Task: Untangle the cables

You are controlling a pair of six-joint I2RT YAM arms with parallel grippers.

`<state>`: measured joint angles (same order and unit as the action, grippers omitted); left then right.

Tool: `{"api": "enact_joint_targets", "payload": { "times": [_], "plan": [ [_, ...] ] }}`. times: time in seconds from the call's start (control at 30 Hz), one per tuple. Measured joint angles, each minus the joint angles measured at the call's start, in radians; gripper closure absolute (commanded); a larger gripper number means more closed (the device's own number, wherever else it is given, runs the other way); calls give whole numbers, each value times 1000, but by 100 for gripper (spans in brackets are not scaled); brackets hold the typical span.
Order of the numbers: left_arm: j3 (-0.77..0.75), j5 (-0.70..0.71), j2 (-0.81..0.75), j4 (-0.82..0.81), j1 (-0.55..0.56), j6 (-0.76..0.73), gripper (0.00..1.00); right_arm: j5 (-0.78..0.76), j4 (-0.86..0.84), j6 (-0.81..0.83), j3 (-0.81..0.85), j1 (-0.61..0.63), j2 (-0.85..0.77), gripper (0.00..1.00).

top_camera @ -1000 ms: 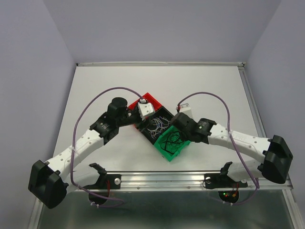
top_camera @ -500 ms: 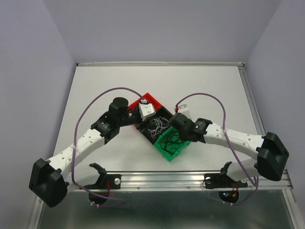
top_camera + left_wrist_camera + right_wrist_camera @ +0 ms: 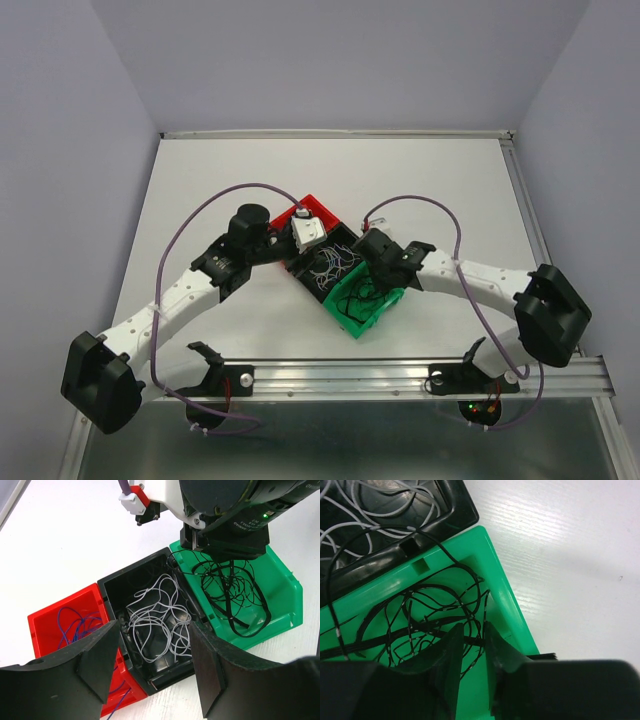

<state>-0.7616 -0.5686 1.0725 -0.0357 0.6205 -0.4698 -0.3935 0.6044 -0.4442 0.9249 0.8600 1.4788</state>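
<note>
Barely parted, the right hand (image 3: 471,635) keeps only a narrow slit between its jaws. It dips into the green bin (image 3: 505,605), where the black cables (image 3: 425,615) lie tangled at its fingertips, one strand crossing the slit. The left hand (image 3: 152,667) hangs wide open, grasping nothing, above the white cables (image 3: 155,615) in the black bin (image 3: 112,587). Blue cables (image 3: 70,622) lie in the adjoining red bin (image 3: 45,625).

the red bin (image 3: 40,625) has blue-purple cables (image 3: 75,625), the black bin (image 3: 125,582) white cables (image 3: 155,615), the green bin (image 3: 285,590) black cables (image 3: 225,587); the table (image 3: 60,540) is plain white.
</note>
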Motion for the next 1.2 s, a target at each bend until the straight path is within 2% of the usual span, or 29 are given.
{"api": "enact_joint_targets", "payload": {
  "times": [0.17, 0.23, 0.27, 0.3, 0.37, 0.53, 0.63, 0.83, 0.9, 1.03, 1.2],
  "plan": [
    [0, 0, 0, 2, 0, 0, 32, 8, -7, 8, 0, -1, -78, 56],
    [0, 0, 0, 3, 0, 0, 30, 5, -8, 15, 3, -2, -158, 37],
    [0, 0, 0, 3, 0, -1, 29, 2, -10, 13, 3, -2, -178, 37],
    [0, 1, 0, 3, 0, -1, 27, -5, -11, 18, 7, -2, -218, 23],
    [0, 1, 0, 3, 0, 0, 16, -18, -13, 26, 15, -2, -261, 11],
    [0, 37, -1, 2, 0, 21, 12, -84, -63, 40, 29, -2, -315, 6],
    [0, 86, -11, -6, -12, 48, 9, -149, -172, 79, 22, -2, -322, 1],
    [6, 152, -92, -51, -165, 127, 6, -238, -350, 117, -26, -2, -316, 0],
    [30, 187, -129, -91, -218, 153, 1, -241, -425, 117, -85, -2, -330, 0],
    [122, 297, -211, -175, -315, 222, 1, -245, -547, 124, -267, -2, -420, 0],
    [205, 413, -264, -241, -383, 284, 1, -269, -677, 124, -375, -2, -503, 0]
  ]
}}
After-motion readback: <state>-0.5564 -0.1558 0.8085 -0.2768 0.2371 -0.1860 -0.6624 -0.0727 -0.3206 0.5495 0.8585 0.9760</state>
